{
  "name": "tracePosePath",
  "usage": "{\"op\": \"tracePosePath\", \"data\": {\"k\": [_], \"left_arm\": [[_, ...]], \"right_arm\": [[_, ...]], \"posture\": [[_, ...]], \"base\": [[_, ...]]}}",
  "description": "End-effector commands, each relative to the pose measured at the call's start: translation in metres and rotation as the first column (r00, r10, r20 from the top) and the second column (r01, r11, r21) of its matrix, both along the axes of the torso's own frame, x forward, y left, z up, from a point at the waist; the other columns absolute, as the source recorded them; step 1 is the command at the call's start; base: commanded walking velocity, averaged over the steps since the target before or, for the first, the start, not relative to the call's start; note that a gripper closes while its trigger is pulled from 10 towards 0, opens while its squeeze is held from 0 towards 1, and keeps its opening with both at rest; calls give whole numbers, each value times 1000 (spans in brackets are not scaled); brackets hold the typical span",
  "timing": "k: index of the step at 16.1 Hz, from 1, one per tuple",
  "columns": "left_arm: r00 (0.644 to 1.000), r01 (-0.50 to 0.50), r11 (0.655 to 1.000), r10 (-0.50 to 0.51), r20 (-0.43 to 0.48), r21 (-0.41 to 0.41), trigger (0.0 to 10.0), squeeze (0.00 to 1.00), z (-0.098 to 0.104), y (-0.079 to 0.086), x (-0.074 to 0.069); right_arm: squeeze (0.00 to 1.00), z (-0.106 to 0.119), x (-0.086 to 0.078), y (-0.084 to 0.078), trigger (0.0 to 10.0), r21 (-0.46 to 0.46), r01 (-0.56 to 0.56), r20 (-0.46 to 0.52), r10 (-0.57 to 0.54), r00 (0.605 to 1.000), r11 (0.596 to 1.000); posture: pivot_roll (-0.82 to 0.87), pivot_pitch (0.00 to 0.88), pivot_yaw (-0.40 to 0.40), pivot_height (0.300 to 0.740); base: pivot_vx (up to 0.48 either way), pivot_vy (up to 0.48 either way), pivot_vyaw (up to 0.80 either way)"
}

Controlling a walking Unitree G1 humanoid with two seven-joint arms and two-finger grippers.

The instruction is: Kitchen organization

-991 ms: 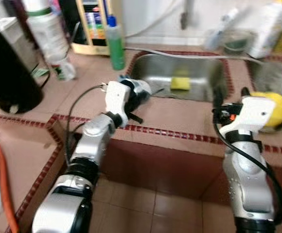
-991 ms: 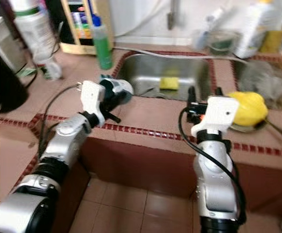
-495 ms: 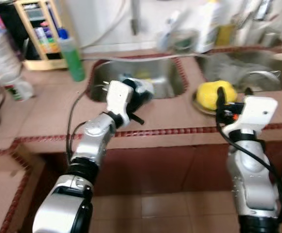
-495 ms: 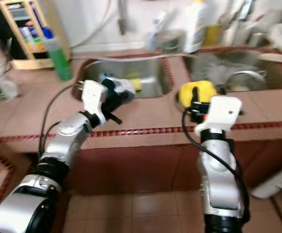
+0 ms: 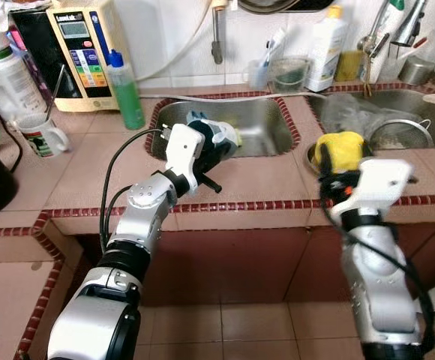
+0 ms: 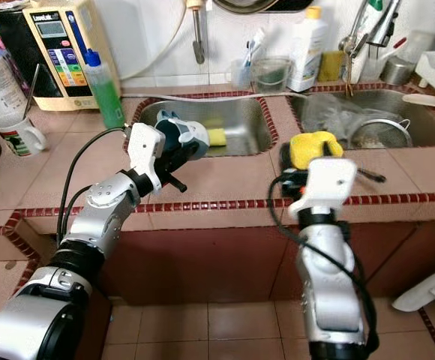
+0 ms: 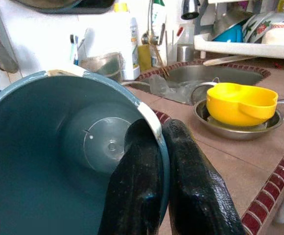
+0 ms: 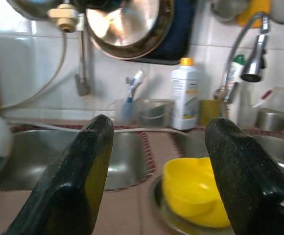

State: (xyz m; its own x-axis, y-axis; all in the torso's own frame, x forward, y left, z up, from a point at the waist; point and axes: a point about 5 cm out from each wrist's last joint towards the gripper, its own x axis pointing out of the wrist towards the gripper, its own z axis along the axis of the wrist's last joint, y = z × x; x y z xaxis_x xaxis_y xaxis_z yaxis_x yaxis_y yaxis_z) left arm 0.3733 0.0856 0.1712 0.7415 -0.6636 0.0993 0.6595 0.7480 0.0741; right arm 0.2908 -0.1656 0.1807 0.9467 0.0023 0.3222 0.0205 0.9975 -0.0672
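Wrist view shows left end effector (image 7: pixel 164 196) pinching blue cup (image 7: pixel 49 147) rim; right end effector (image 8: pixel 156 176) spread before yellow bowl (image 8: pixel 191 188).

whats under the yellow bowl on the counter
The yellow bowl sits in a shallow metal dish on the tiled counter by the right sink. Whatever lies in the dish beneath the bowl is covered.

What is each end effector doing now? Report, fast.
Left end effector: shut on the rim of the teal cup.
Right end effector: open, holding nothing, facing the yellow bowl.
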Motion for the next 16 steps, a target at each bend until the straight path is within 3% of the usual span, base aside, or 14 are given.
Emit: {"op": "tracePosePath", "data": {"k": [1, 14, 16], "left_arm": [[999, 12, 1000, -12, 43, 5, 10000, 0, 12, -3, 3], [998, 28, 1000, -28, 51, 12, 10000, 0, 14, -6, 4], [998, 23, 1000, -23, 58, 3, 10000, 0, 14, -7, 4]], "right_arm": [[0, 1, -2, 1, 10000, -13, -5, 10, 6, 1000, 1000], [0, 0, -1, 4, 10000, -23, -31, 3, 31, 1000, 999], [0, -2, -2, 5, 10000, -27, -40, -5, 40, 999, 999]], "posture": [[-184, 14, 81, 740], [-187, 15, 79, 740], [-188, 16, 80, 740]], "base": [[368, 0, 0], [382, 0, 0], [0, 0, 0]]}}
